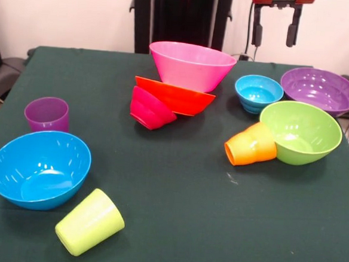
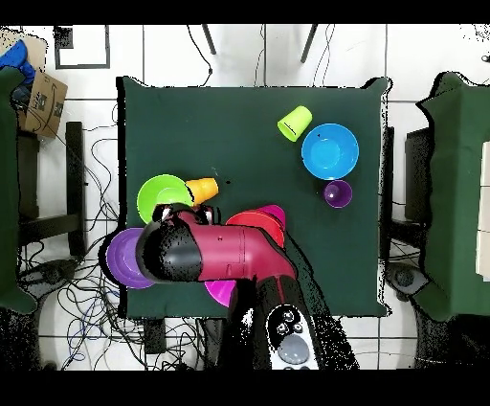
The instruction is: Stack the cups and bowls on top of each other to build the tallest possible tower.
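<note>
My gripper hangs open and empty at the back right, high above the small light blue bowl. The tower is a leaning pile: the small red bowl on its side, the tilted orange bowl and the big pink bowl. The purple bowl and lime green bowl stand upright at the right. The orange cup lies on its side against the green bowl. The purple cup stands upright at the left, behind the blue bowl. The lime green cup lies on its side at the front.
The dark green table ends close in front of the lime cup. In the overhead view my arm covers the pile and the light blue bowl. Chairs and cables surround the table.
</note>
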Tool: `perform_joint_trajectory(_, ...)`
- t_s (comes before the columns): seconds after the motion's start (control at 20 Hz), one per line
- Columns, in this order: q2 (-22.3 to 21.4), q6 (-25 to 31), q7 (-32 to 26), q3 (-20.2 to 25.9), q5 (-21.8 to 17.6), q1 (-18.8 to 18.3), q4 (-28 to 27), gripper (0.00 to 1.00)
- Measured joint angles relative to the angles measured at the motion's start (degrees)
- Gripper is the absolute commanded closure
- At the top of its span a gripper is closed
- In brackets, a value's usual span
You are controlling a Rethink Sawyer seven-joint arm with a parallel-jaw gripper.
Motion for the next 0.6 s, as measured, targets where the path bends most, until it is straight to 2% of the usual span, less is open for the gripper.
perform_joint_trajectory(0.6,-0.22,-0.32,0.0,-0.02,-0.34,-0.28,2.03,0.0)
